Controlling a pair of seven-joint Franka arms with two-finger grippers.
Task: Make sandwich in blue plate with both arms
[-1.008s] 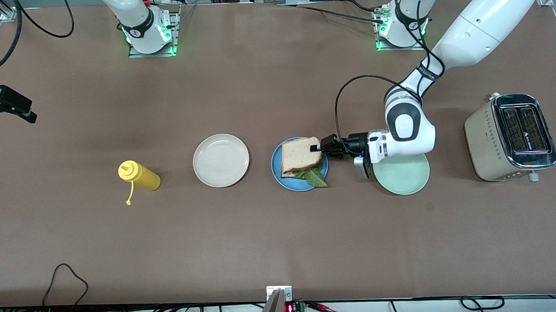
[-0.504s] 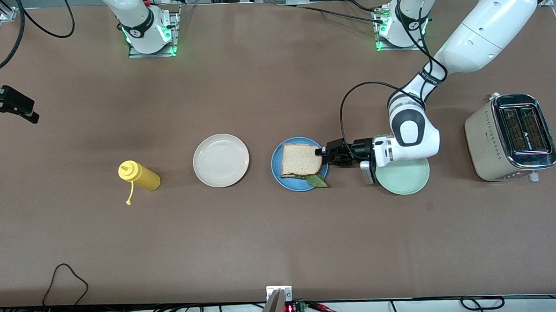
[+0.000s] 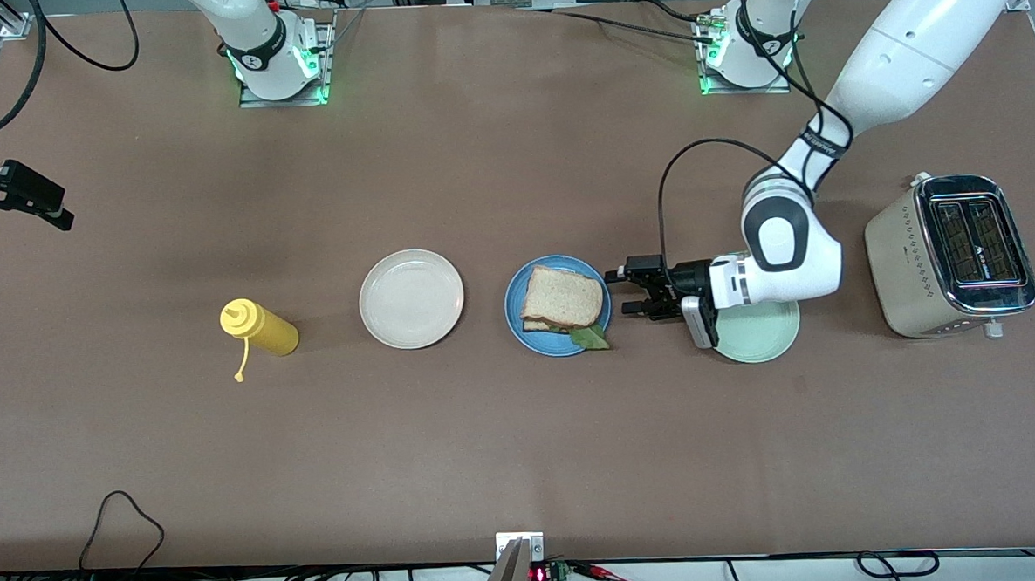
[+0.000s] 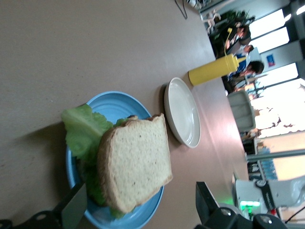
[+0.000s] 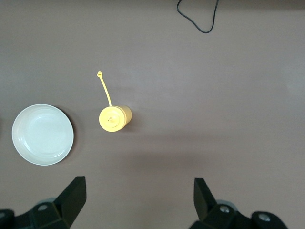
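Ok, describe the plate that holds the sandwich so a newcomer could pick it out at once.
Three round plates sit in a row across the middle of the brown table, between the yellow squeeze bottle and the toaster. The blue plate is the middle one. Unlike the cream plate and the pale green plate, it is glossy blue and carries the sandwich.

Brown table [image 3: 507, 448] carries 3 plates [image 3: 411, 298], yellow bottle [image 3: 259, 328], toaster [image 3: 950, 256], and arm bases [image 3: 280, 61].

- Left arm [image 3: 900, 38]: glossy white shells, black joint bands, a looping black cable.
- Left hand [image 3: 629, 291]: black, two fingers.
- Arm bases glow green at the mounting plates.
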